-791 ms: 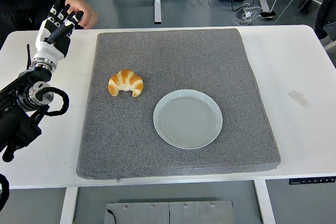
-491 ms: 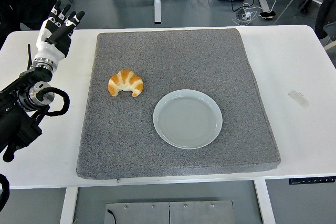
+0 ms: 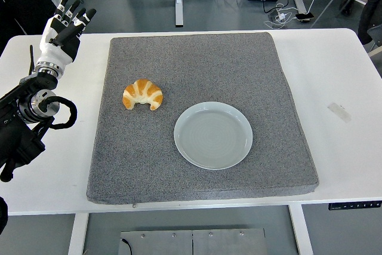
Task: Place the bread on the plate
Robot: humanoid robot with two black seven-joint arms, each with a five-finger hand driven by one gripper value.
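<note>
A golden croissant (image 3: 142,94) lies on the left half of the grey mat (image 3: 197,58). To its lower right on the same mat sits an empty pale plate (image 3: 213,135). My left hand (image 3: 64,24) is raised over the table's far left corner, well to the upper left of the croissant, with its fingers spread and nothing in them. The black left arm (image 3: 27,117) runs down along the left edge. My right arm does not show.
The white table (image 3: 334,76) surrounds the mat, with a small strip of tape (image 3: 339,112) on its right side. Beyond the far edge are table legs, cables and people's feet on the floor.
A person's hand and arm near my left hand at the top left have withdrawn out of view. My left hand has stayed in about the same place. Croissant and plate have not moved.
</note>
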